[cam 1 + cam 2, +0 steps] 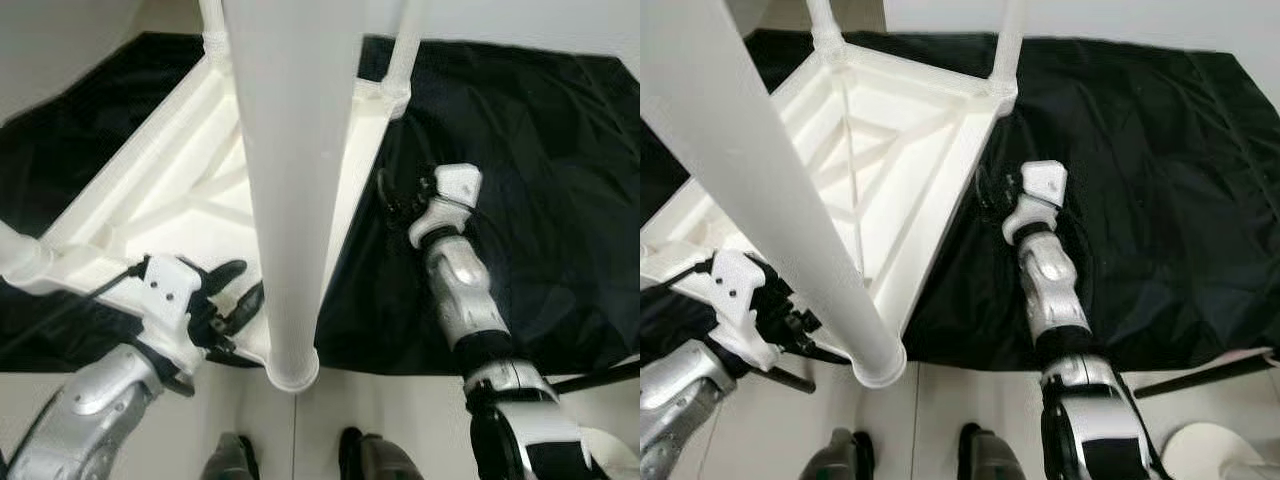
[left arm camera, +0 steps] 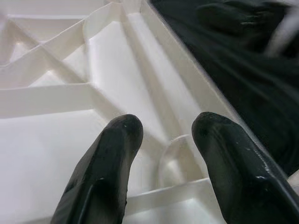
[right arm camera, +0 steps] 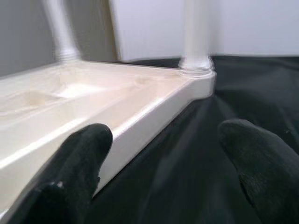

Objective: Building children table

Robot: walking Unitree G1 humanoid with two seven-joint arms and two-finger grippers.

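A white plastic children's table [image 1: 910, 150] lies upside down on a black cloth [image 1: 540, 150] spread over a worktable, its ribbed underside facing up and its white legs standing upward from the corners. The nearest leg [image 1: 290, 190] rises straight toward the head camera; two further legs stand at the far corners [image 1: 398, 60], and another socketed leg end shows at the robot's left [image 1: 20, 255]. The left pincer [image 1: 238, 298] sits at the near corner of the upturned tabletop, just beside the base of the nearest leg; in the left wrist view its two black fingers [image 2: 105, 172] are spread apart over the white ribbing, with the corner socket between and just beyond them, and whether the tips touch the plastic is hard to say. The right pincer [image 1: 990, 200] is low over the black cloth, just beside the table's right edge near the far right corner. In the right wrist view its fingers [image 3: 77, 172] are spread wide, one in front of the table's white rim and the other over the cloth, holding nothing. The robot's own feet [image 1: 300, 460] show on the floor below the near edge of the cloth.
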